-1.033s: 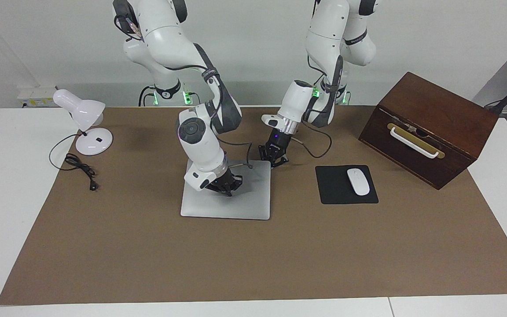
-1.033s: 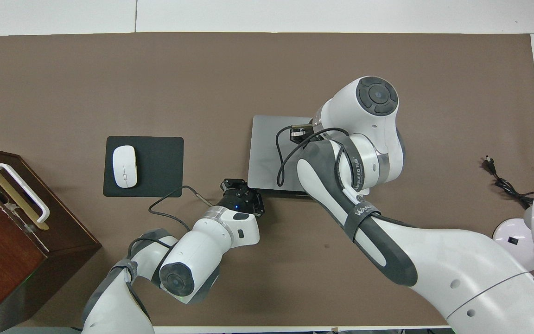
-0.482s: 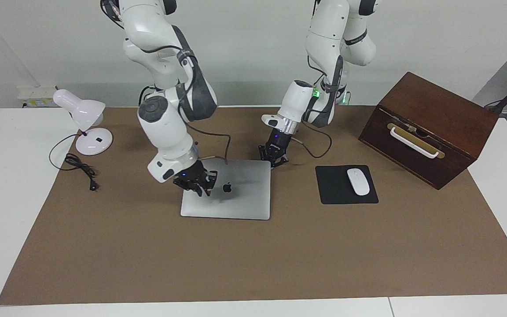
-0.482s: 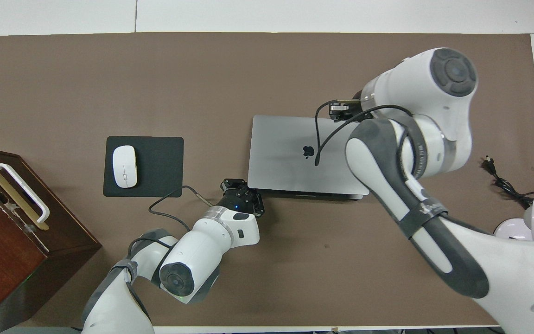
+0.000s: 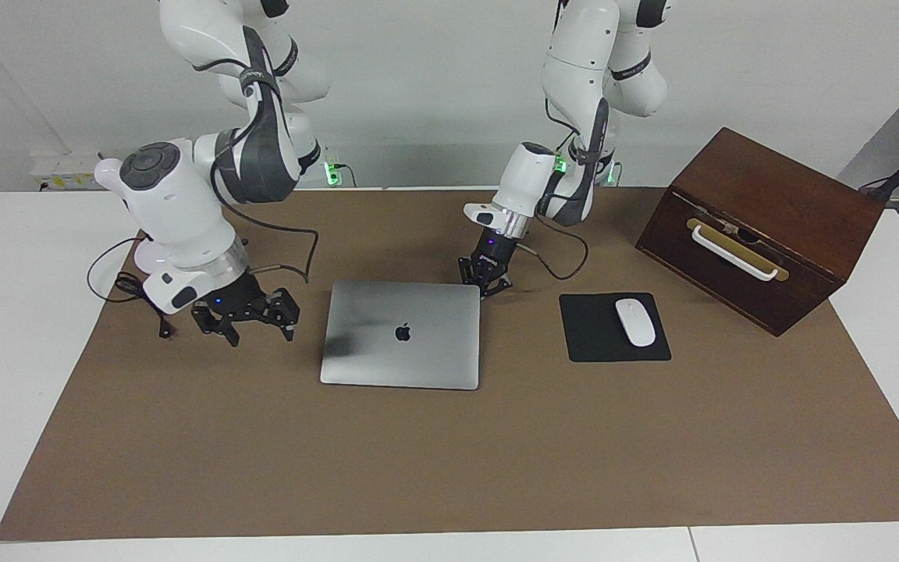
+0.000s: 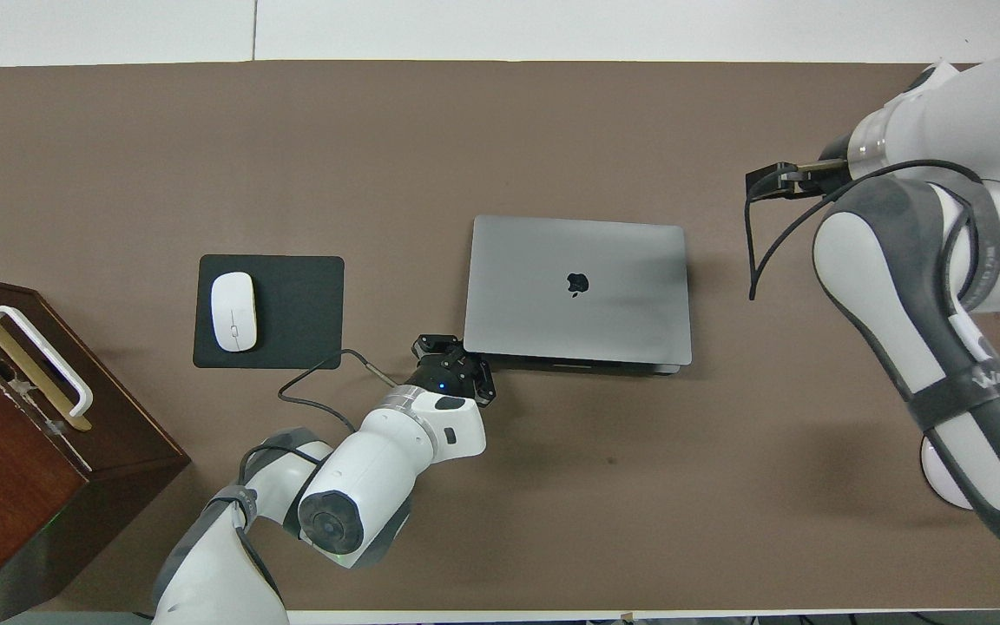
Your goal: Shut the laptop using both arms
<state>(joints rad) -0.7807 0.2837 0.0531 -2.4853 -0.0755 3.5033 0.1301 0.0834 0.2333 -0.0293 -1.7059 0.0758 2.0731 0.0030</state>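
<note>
Laptop (image 5: 401, 334) lay shut and flat mid-surface (image 5: 449, 460) on the brown mat, dark apple logo on its lid. Left gripper (image 5: 485, 282) sat at the lid's corner nearest the robots on the left arm's side, fingertips together, gripping nothing. Right gripper (image 5: 245, 316) hovered over bare mat toward the right arm's end, jaws spread, empty. "WAN…" lettering showed on the right arm's band.
</note>
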